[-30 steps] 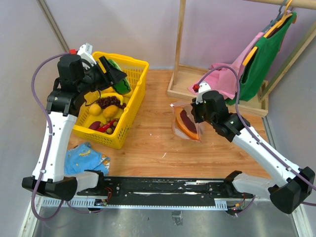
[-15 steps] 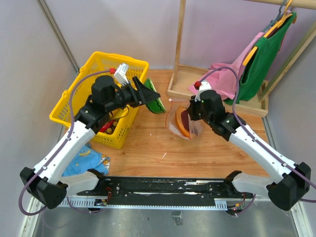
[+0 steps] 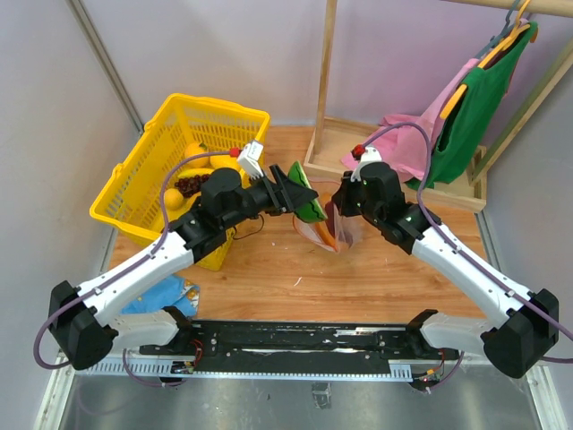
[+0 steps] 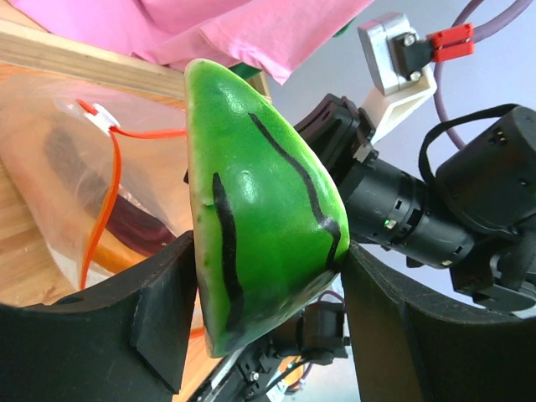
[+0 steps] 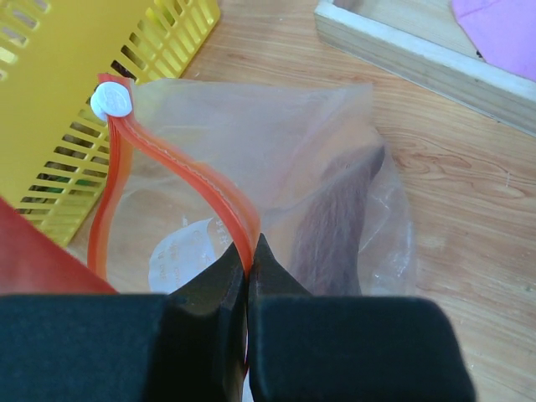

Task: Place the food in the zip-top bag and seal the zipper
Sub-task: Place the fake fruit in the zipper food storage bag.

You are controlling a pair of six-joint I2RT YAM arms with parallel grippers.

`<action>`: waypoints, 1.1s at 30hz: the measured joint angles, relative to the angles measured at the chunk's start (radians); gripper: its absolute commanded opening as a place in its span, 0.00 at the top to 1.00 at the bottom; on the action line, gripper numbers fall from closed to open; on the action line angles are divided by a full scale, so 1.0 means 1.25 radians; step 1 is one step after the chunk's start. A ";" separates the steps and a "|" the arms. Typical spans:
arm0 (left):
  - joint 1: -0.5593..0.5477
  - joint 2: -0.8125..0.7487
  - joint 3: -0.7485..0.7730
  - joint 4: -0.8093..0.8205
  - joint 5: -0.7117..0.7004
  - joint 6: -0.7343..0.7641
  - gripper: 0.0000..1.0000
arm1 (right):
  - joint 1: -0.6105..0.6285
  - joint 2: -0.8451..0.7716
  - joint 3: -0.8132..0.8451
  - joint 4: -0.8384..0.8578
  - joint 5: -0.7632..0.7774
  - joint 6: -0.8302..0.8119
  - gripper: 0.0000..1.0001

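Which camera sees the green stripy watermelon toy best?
The left wrist view: the green striped plastic watermelon wedge fills it, clamped in the left gripper. The top view shows it small, beside the clear zip-top bag. The right wrist view: only a red corner, probably its flesh.

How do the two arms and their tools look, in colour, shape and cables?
Both match. The left arm and the right arm have long white links between black joint housings, with black bases. A purple-grey cable loops along each arm. Each wrist carries a white bracket with a small red part. The left tool and the right tool have broad, flat black fingers.
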 measured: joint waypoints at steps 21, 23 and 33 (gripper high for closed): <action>-0.065 0.105 -0.052 0.091 -0.047 -0.001 0.88 | 0.000 -0.019 -0.010 0.032 -0.044 0.018 0.99; -0.066 0.107 -0.057 0.091 -0.045 -0.003 0.84 | 0.000 -0.019 -0.010 0.036 -0.045 0.018 0.99; -0.067 0.132 -0.061 0.090 -0.029 -0.023 0.64 | 0.000 -0.025 -0.010 0.052 -0.059 0.026 0.99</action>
